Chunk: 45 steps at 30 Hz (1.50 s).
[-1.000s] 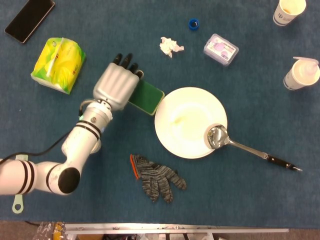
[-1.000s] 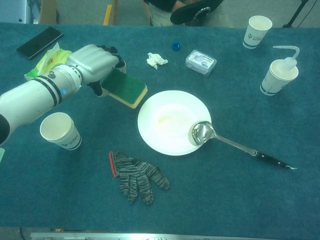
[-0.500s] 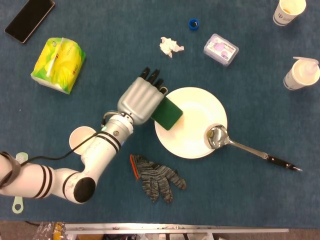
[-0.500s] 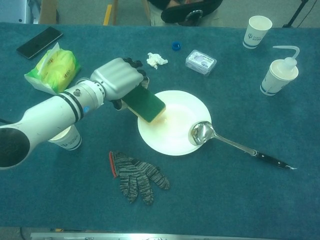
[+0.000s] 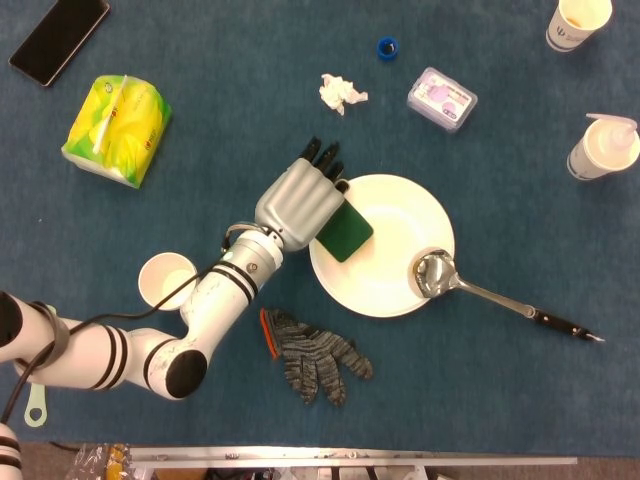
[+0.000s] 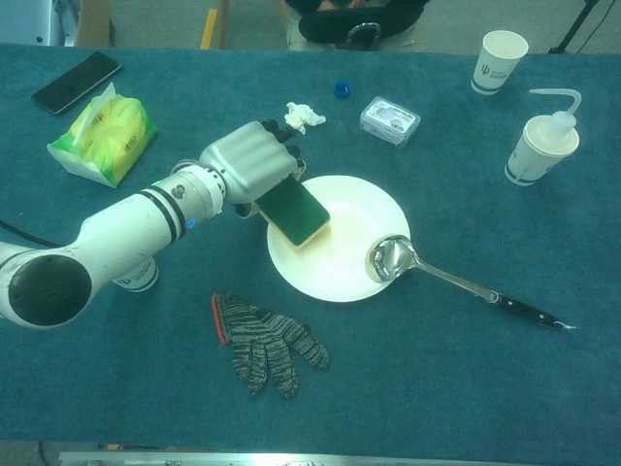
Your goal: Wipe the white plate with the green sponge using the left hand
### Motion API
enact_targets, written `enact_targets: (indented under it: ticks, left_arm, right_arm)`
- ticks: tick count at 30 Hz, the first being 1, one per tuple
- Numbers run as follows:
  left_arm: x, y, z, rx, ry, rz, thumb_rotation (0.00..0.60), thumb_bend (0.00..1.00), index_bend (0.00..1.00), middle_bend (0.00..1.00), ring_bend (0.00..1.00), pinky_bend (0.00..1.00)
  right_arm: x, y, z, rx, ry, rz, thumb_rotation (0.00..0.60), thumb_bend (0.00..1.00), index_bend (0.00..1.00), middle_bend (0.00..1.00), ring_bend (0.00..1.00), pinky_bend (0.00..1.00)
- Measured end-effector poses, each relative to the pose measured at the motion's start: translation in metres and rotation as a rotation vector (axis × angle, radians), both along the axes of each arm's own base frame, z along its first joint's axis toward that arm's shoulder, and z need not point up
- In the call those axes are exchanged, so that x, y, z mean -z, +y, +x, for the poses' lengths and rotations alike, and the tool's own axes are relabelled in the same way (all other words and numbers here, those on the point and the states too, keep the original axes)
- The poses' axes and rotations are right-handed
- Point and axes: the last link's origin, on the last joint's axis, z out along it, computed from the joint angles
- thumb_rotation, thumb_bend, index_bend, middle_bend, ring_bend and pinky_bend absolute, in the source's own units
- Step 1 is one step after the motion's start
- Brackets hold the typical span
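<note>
One left hand [image 5: 300,203] held the green sponge [image 5: 345,232] (fingers curled around it) over the left part of the white plate [image 5: 395,265]. A metal ladle [image 5: 470,284] rested its bowl on the plate's right edge.

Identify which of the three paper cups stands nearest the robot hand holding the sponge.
The paper cup beside the left forearm, left of the white plate; the other two stand at the table's far right.
</note>
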Motion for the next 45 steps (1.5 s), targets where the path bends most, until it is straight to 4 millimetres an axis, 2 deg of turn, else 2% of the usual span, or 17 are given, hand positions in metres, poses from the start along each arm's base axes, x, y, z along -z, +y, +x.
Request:
enact_targets:
  ticks: [15, 31, 45]
  left_arm:
    - [0.012, -0.005, 0.005, 0.116, 0.096, 0.013, 0.600, 0.28, 0.33, 0.21, 0.06, 0.08]
    - [0.024, 0.000, 0.022, 0.235, 0.160, 0.052, 0.600, 0.29, 0.34, 0.21, 0.06, 0.08]
    - [0.021, 0.014, 0.015, 0.263, 0.198, 0.096, 0.600, 0.29, 0.34, 0.20, 0.06, 0.08]
  right_arm:
    - [-0.002, 0.000, -0.003, 0.005, -0.004, -0.003, 0.600, 0.26, 0.30, 0.29, 0.20, 0.32]
    - [-0.004, 0.001, -0.006, 0.014, -0.006, -0.005, 0.600, 0.26, 0.30, 0.29, 0.20, 0.32]
    - [-0.002, -0.002, -0.007, 0.018, -0.008, 0.002, 0.600, 0.26, 0.30, 0.29, 0.20, 0.32]
